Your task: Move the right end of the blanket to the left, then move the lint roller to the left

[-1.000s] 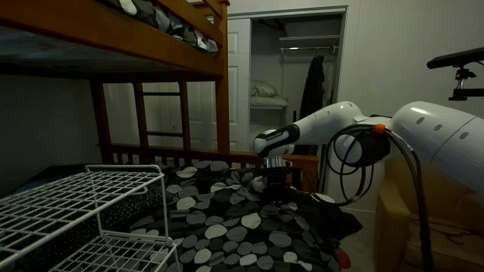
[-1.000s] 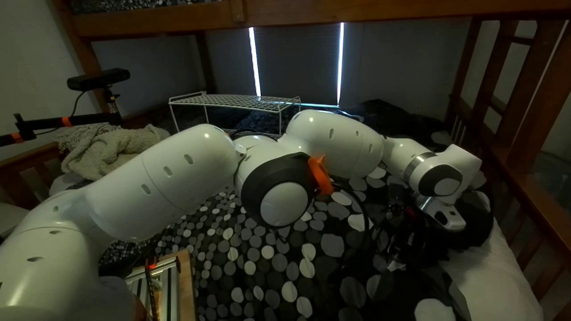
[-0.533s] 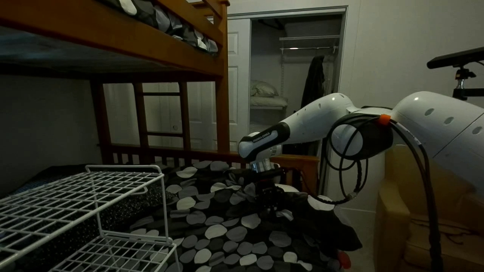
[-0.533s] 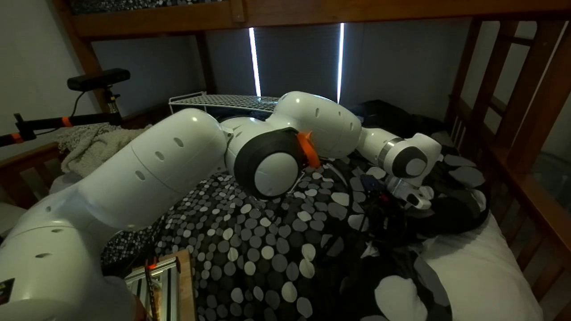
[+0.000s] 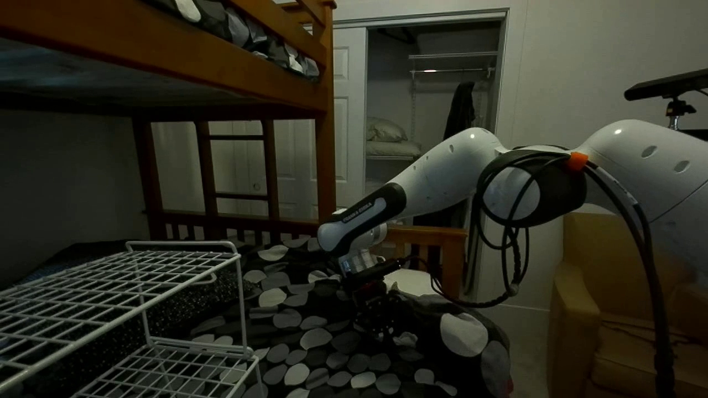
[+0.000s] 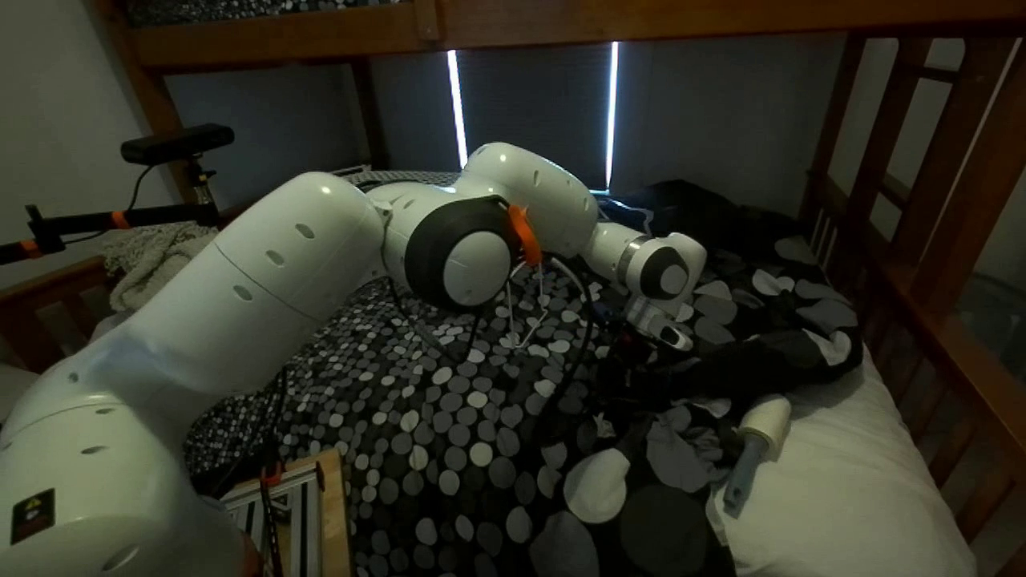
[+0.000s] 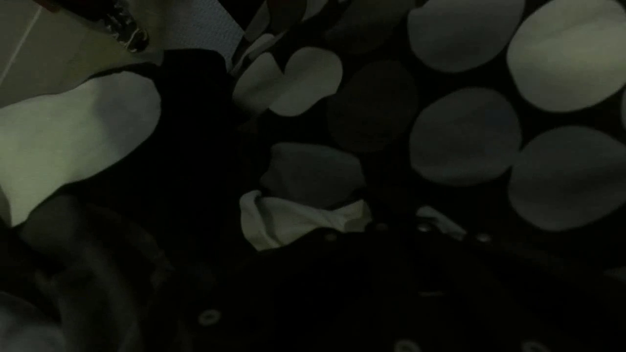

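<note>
My gripper [image 7: 402, 230] is clenched on a fold of the blanket [image 5: 347, 342].
In the wrist view it is very dark, so the outline of the gripper is hard to make out; the cloth gathers at its tips. In both exterior views, this blanket lies over the lower bunk [image 5: 428, 236]. In an exterior view, I count one white wire rack [image 5: 141, 306] with two tiers, cut off by the left edge, and one open closet [image 5: 387, 83], which contains two pale bundles [image 5: 392, 148], stacked, and one dark garment [image 5: 462, 108], hanging. In an exterior view, I find one lint roller [image 6: 752, 455], which lies on the pale sheet [image 6: 850, 513], just beside the blanket's edge; whether they touch, I cannot tell. There my arm [image 6: 280, 272] covers most of the rack.
</note>
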`<state>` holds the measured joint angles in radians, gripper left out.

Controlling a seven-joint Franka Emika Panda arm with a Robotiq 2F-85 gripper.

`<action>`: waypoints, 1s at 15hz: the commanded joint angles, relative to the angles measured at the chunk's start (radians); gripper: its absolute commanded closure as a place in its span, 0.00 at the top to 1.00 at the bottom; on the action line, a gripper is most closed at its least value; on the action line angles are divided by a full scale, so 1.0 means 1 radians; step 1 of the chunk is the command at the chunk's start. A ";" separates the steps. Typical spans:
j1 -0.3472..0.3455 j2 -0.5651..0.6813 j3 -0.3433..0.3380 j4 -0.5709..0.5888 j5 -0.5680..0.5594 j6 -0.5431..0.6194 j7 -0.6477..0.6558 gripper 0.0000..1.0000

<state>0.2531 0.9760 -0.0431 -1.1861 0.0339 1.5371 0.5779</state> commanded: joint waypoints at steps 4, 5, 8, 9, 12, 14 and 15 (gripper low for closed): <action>0.008 -0.012 0.007 -0.015 -0.012 -0.003 -0.005 0.01; 0.007 -0.014 0.007 -0.017 -0.012 -0.003 -0.007 0.01; 0.007 -0.015 0.007 -0.018 -0.012 -0.003 -0.008 0.01; 0.007 -0.015 0.007 -0.018 -0.012 -0.003 -0.008 0.00; 0.041 -0.039 0.039 -0.049 0.007 0.024 0.004 0.00; 0.063 -0.053 0.064 -0.072 0.014 0.042 -0.002 0.00; 0.074 -0.054 0.074 -0.074 0.019 0.044 0.002 0.00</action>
<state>0.2885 0.9576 -0.0150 -1.2042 0.0244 1.5528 0.5668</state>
